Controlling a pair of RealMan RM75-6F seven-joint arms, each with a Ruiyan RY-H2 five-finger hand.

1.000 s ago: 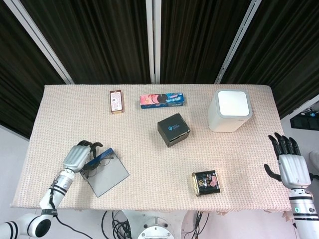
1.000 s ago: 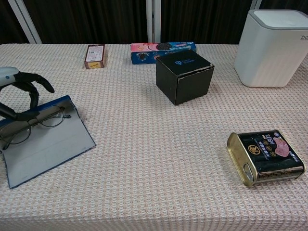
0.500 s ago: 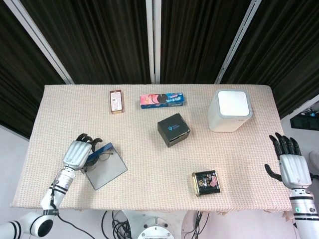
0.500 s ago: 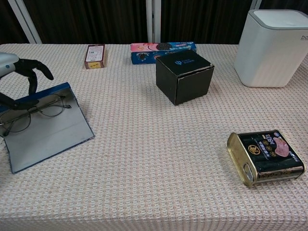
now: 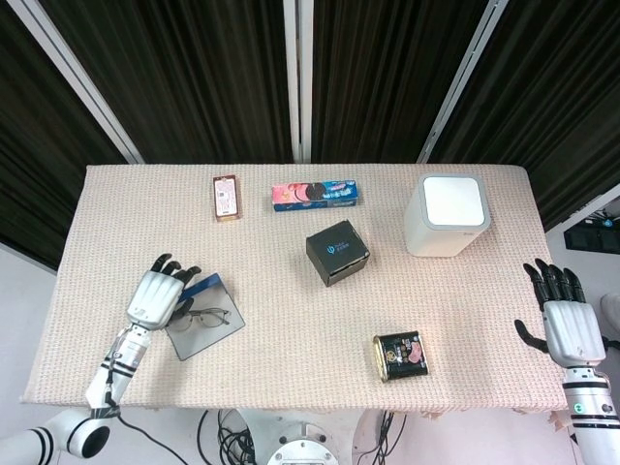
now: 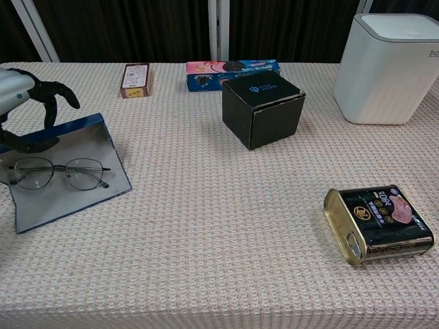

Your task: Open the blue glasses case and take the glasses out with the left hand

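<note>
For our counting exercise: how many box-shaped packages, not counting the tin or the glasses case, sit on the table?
3. The brown box lies at the far left, the cookie box beside it at the far centre, and the black box mid-table. None seems hidden.

We see a table [image 5: 291, 291] covered in a beige waffle-weave cloth, standing before dark pleated curtains [image 5: 194, 68] crossed by pale slanted and upright bars [image 5: 298, 77]. Light grey floor [image 5: 29, 310] shows at both sides, and cables [image 5: 232, 426] hang beneath the near edge.

Bright, even overhead light — soft shadows, both views sharp, no glare.
</note>
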